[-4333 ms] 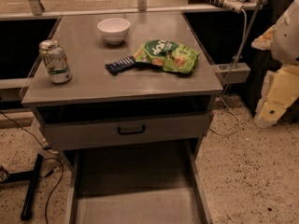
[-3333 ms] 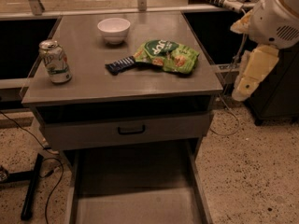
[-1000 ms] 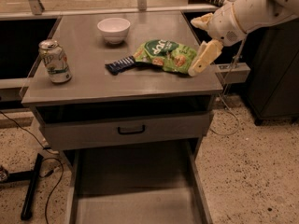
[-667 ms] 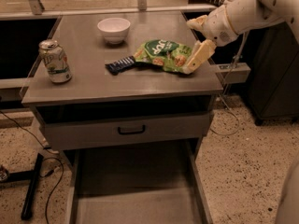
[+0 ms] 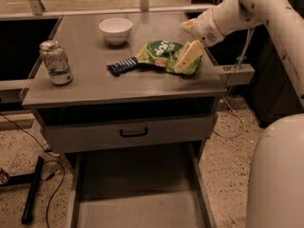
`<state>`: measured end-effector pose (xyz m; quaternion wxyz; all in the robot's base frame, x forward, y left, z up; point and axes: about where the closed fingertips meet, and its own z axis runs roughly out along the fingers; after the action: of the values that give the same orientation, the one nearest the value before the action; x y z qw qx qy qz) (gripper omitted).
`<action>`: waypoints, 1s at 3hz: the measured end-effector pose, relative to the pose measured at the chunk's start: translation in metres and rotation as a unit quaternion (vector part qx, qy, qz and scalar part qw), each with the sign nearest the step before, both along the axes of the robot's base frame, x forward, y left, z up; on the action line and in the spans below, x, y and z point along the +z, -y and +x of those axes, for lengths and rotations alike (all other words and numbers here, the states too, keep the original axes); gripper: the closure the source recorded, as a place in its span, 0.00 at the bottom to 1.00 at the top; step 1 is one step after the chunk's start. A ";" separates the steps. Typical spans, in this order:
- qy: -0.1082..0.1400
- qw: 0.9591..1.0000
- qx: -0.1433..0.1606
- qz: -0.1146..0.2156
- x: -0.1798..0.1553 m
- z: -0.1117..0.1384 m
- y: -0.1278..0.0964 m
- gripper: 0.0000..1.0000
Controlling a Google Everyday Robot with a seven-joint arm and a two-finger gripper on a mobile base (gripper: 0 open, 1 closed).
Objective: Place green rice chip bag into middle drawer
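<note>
The end effector (image 5: pixel 188 57) hangs low over the right end of the bag (image 5: pixel 159 52), which lies flat on the desk (image 5: pixel 95 87). Whether it touches the bag, I cannot tell, but it is wide open. The arm (image 5: pixel 223 18) reaches in from its upper right. To its left, at the bag's far edge, lies the wrapper (image 5: pixel 122 66). Farther left and back stands the bowl (image 5: pixel 115 30), and far left the can (image 5: pixel 56 62). Well below it the drawer (image 5: pixel 137 198) stands pulled out, under a shut front (image 5: pixel 95 136) with a black handle (image 5: pixel 133 133).
</note>
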<state>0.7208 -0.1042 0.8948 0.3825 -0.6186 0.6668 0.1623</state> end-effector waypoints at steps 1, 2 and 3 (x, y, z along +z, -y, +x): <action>-0.012 1.000 -0.008 -0.023 -0.017 0.012 -0.009 0.00; -0.028 0.999 -0.020 -0.041 -0.037 0.022 -0.012 0.00; -0.031 0.998 -0.021 -0.044 -0.039 0.023 -0.012 0.00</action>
<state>0.7440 -0.0923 0.8558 0.3378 -0.6153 0.6977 0.1435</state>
